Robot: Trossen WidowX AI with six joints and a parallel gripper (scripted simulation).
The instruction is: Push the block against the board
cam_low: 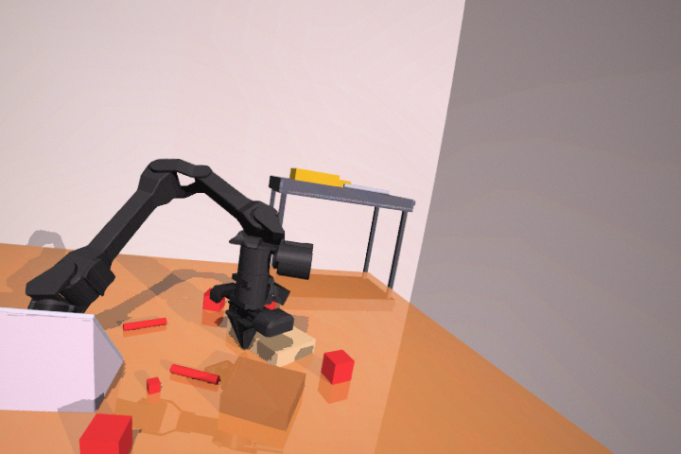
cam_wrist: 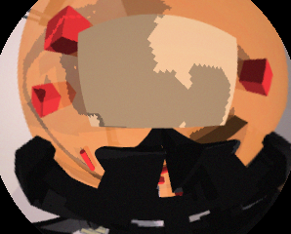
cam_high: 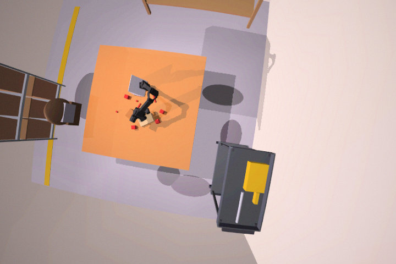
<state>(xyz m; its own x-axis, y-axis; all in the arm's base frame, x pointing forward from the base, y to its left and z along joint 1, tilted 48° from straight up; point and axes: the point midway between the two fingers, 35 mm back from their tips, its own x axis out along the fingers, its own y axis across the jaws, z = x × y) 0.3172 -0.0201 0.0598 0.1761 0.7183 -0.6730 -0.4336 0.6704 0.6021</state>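
end effector (cam_low: 243, 337) fingers pinched together, holding nothing | pressing the pale board's (cam_low: 290, 345) near edge | square block (cam_low: 261, 391) lying beyond, toward the camera

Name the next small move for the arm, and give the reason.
Probably a short, low push of the pale piece toward the brown piece. The shut gripper stands at the pale piece's far edge, and a strip of table appears to separate the pale and brown pieces, so no sides touch yet.
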